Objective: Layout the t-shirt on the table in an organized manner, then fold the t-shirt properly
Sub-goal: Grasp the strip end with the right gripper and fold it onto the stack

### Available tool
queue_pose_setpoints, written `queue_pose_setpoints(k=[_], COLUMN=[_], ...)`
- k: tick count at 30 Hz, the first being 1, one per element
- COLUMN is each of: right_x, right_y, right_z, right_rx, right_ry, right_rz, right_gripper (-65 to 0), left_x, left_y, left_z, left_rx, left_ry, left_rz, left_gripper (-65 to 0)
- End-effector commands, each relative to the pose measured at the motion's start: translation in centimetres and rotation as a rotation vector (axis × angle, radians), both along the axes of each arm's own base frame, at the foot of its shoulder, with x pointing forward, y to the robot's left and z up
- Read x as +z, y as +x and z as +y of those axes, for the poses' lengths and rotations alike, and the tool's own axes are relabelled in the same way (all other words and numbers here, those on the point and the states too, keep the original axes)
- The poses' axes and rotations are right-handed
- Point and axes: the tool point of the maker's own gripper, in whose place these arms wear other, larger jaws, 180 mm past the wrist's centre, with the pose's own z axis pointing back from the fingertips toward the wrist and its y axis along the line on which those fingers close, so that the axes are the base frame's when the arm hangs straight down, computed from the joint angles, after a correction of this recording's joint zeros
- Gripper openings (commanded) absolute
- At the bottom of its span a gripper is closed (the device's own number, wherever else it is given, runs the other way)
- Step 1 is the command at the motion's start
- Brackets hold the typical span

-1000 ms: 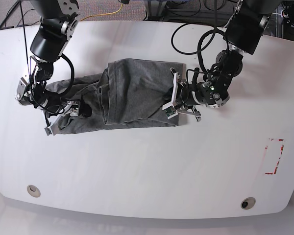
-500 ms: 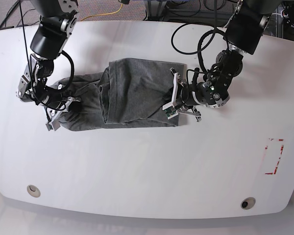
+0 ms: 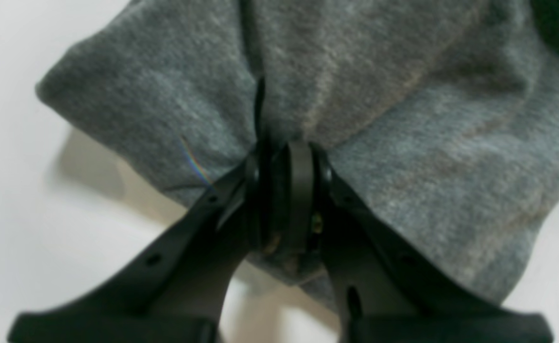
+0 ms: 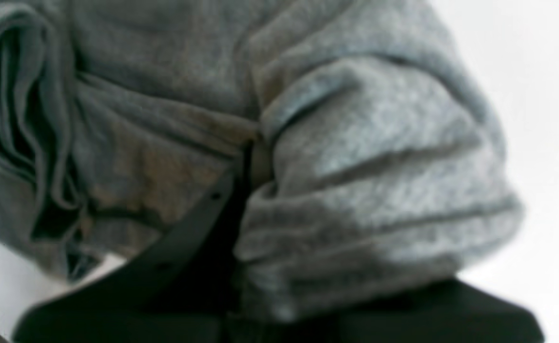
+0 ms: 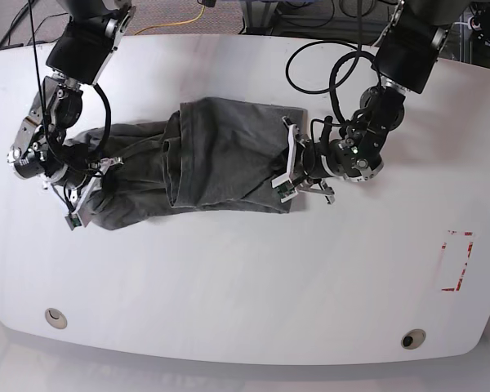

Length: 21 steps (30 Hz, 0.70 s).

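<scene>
The grey t-shirt (image 5: 220, 159) lies bunched lengthwise across the far middle of the white table (image 5: 245, 278). On the base view's right, my left gripper (image 5: 286, 165) is shut on the shirt's right edge. The left wrist view shows its black fingers (image 3: 303, 190) pinching a fold of the t-shirt (image 3: 403, 143) at the left gripper (image 3: 284, 157). My right gripper (image 5: 86, 194) is shut on the shirt's left end. In the right wrist view the t-shirt (image 4: 379, 166) bulges over the right gripper (image 4: 250, 162) and hides one finger.
A red tape rectangle (image 5: 457, 261) marks the table's right side. Two round cable holes (image 5: 55, 317) (image 5: 412, 337) sit near the front edge. Black cables (image 5: 327, 65) loop over the far side, by the left arm.
My right gripper has shut on the shirt's left end and lifted it. The left gripper has kept its hold and barely moved.
</scene>
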Motion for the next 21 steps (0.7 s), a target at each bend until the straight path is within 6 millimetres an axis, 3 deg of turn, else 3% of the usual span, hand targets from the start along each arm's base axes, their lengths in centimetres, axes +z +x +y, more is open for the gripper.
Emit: queue_pose_setpoints(k=[1,9,21], right_x=[3.0,6.2,4.8], right_y=[0.4,-0.3,-0.3], right_z=[-0.6,2.1,9.2], right_rx=[-0.005,0.04,0.214], right_ry=[-0.074,-0.129,-0.067], right_rz=[-0.078,-0.176,-0.154], right_gripper=[-65.0,-65.0,-65.0], left_x=[-2.6,-2.6,-2.6], left_y=[-1.2,-1.2,-1.2], left_z=[3.6,3.5,3.4], left_rx=[0.006,0.006,0.004], left_ry=[0.196,0.194,0.193], left_rz=[0.059,0.059,0.056], left_gripper=[-60.4,-60.4,-60.4])
